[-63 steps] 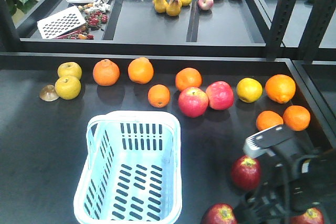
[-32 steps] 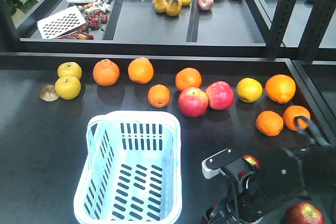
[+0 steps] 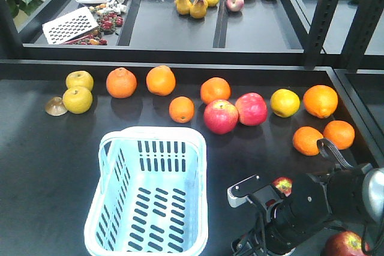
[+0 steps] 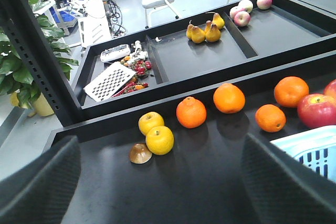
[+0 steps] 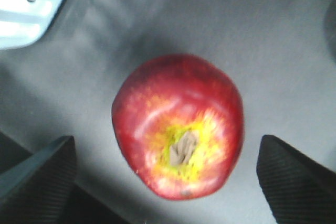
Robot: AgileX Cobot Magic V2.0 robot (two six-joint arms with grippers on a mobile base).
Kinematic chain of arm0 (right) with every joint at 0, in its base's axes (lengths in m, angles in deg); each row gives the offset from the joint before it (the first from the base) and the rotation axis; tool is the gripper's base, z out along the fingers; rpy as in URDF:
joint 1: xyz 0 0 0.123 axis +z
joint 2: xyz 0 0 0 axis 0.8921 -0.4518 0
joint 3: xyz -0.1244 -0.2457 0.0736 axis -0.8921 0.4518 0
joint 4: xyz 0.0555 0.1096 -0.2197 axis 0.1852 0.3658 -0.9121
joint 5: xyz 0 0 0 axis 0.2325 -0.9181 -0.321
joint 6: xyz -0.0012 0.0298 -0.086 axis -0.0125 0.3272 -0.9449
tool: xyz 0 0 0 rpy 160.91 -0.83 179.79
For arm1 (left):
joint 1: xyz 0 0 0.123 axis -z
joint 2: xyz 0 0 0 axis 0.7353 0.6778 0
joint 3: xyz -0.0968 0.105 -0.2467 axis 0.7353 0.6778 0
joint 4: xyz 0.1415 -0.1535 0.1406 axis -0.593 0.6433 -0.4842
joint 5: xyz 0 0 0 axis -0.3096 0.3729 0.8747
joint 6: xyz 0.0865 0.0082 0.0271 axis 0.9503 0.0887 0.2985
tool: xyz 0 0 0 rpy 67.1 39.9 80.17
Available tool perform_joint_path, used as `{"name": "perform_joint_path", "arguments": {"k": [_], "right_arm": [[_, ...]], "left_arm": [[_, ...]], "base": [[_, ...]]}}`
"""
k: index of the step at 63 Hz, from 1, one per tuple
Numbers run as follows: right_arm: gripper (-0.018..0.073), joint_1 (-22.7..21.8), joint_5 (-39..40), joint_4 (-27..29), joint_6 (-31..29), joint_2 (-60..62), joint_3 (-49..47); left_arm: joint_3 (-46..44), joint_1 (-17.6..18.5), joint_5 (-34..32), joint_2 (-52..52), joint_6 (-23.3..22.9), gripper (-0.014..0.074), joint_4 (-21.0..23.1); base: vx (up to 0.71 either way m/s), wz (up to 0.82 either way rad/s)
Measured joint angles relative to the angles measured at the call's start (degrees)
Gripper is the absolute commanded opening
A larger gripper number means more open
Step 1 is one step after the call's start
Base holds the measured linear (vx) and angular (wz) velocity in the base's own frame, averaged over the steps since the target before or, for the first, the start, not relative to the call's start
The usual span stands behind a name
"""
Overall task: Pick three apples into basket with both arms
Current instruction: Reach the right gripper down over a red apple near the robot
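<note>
A: Which step in hand?
B: First pick, by the look of it — nothing in the basket (image 3: 147,190) yet. Above a dark red apple (image 5: 178,124), the right gripper (image 5: 165,153), spread wide, fingers (image 5: 37,177) either side and clear of the skin. Clamped on nothing.
A: Next move?
B: Probably straight down around the fruit, then a squeeze, a lift, and a short carry left over the basket rim. Worth keeping centred: round, so likely to roll if nudged by one finger first.
A: And the left gripper (image 4: 160,145)?
B: Open as well, empty, over bare desk (image 4: 184,182). No dark apple in that wrist view, just a basket corner at its edge.
A: Anything in one view and not another?
B: From the front, mostly the right arm (image 3: 300,208) — behind it a half-hidden apple (image 3: 282,185), at the bottom edge a second apple (image 3: 345,245), both on the desk right of the basket. No third there; perhaps under the arm. Only from the right wrist: the parted jaws and the yellow-green stem end. Impossible to match to either.
</note>
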Motion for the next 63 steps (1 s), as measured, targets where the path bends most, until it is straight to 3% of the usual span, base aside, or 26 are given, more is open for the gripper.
{"name": "perform_joint_path", "arguments": {"k": [63], "right_arm": [[0.0634, 0.0, 4.1, 0.0, 0.0, -4.8, 0.0]], "left_arm": [[0.0, 0.0, 0.0, 0.0, 0.0, 0.0586, 0.0]], "base": [[0.0, 0.0]]}}
